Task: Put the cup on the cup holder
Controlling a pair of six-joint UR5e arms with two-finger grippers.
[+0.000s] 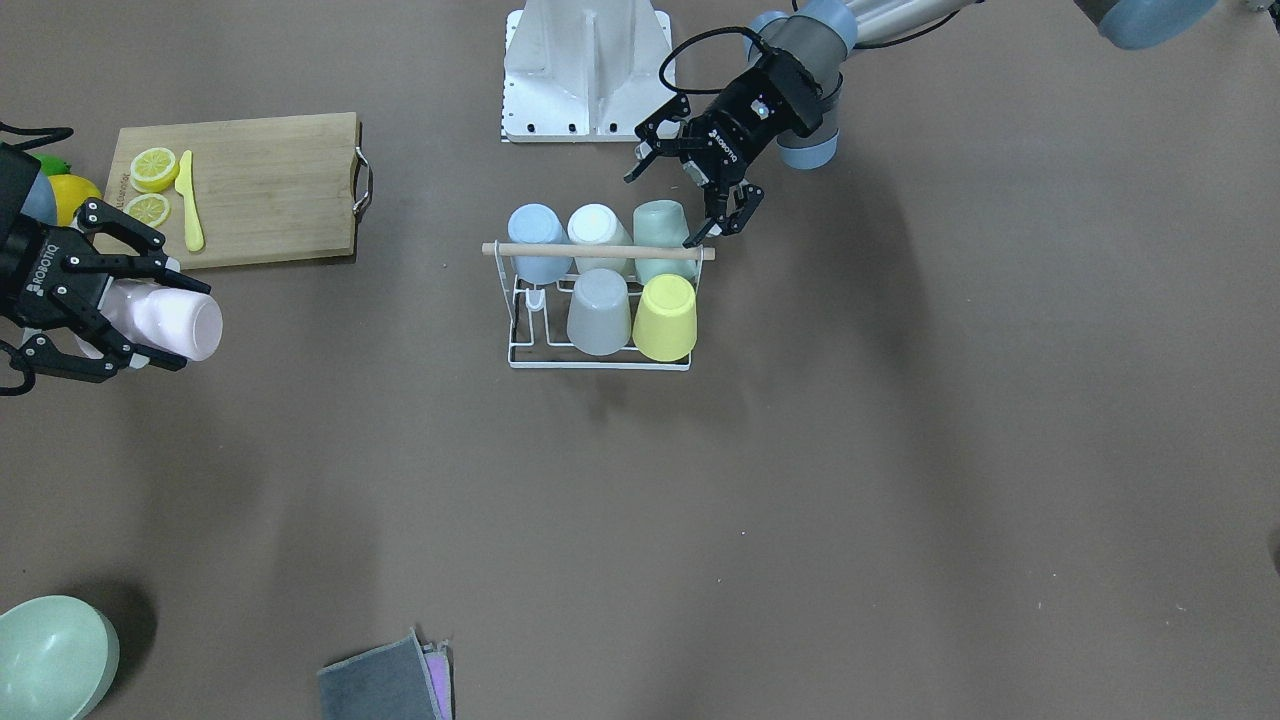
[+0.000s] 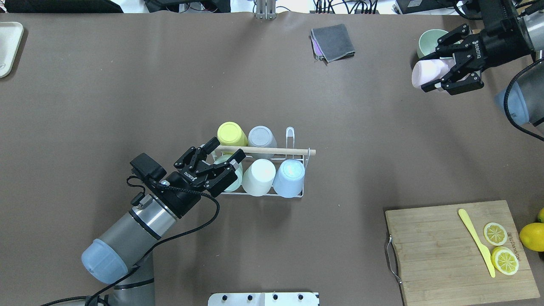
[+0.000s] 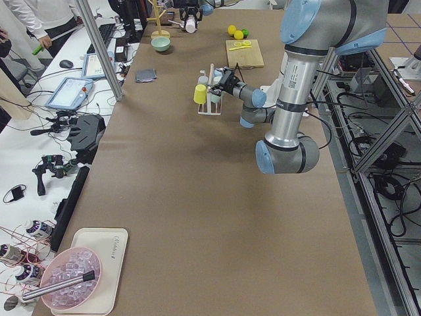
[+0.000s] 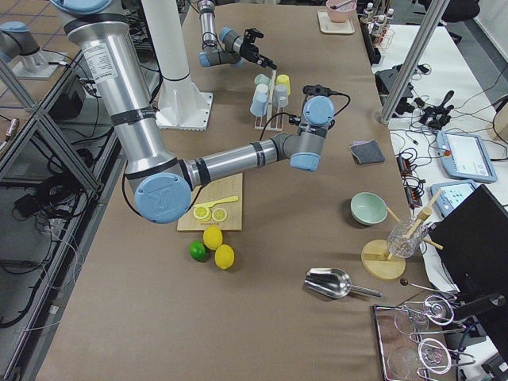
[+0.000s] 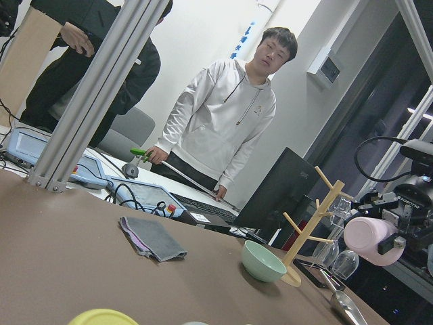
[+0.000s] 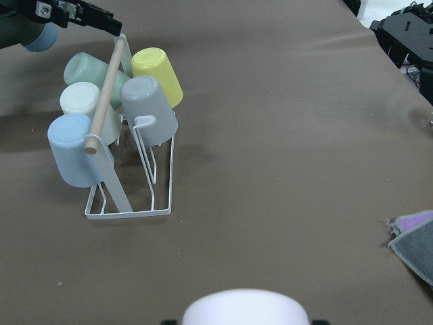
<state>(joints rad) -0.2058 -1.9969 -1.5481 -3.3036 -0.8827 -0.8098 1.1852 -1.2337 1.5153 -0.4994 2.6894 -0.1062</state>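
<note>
The cup holder (image 1: 600, 251) (image 2: 265, 150) (image 6: 108, 84) is a white wire rack with a wooden rod, at the table's middle. Blue, white, green, grey and yellow cups hang on its pegs, and one peg (image 6: 145, 125) beside the grey cup is bare. My right gripper (image 1: 192, 325) (image 2: 433, 72) is shut on a pale pink cup (image 1: 170, 318) (image 2: 425, 74) (image 5: 369, 237), held sideways in the air far to the rack's side. The left gripper (image 1: 660, 210) (image 2: 227, 148) stands open over the green cup (image 1: 660, 225) at the rod's end, holding nothing.
A wooden cutting board (image 1: 270, 185) (image 2: 446, 250) carries lemon slices and a yellow knife, with whole lemons (image 2: 531, 236) beside it. A green bowl (image 1: 50, 655) (image 2: 429, 40) and a folded grey cloth (image 1: 385, 685) (image 2: 333, 42) lie at the far edge. People stand beyond the table.
</note>
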